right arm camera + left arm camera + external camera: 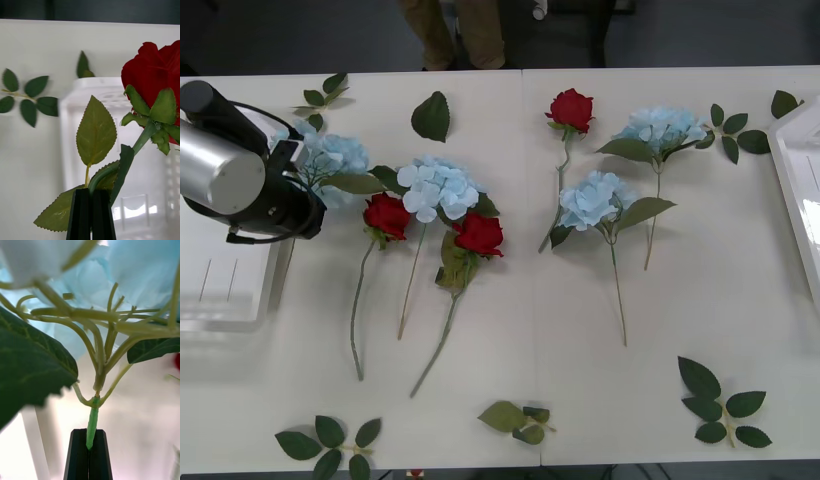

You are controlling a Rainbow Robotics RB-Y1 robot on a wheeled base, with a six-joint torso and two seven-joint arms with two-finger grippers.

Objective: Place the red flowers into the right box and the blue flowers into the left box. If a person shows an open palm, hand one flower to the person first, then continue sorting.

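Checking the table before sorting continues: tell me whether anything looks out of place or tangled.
Two red roses lie overlapped with a blue hydrangea, so lifting one may drag another. Loose leaf sprigs are scattered about. Nothing looks damaged.

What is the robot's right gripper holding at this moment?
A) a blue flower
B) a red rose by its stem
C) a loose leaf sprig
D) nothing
B: the right gripper is shut on the green stem of a red rose, held above the white right box.
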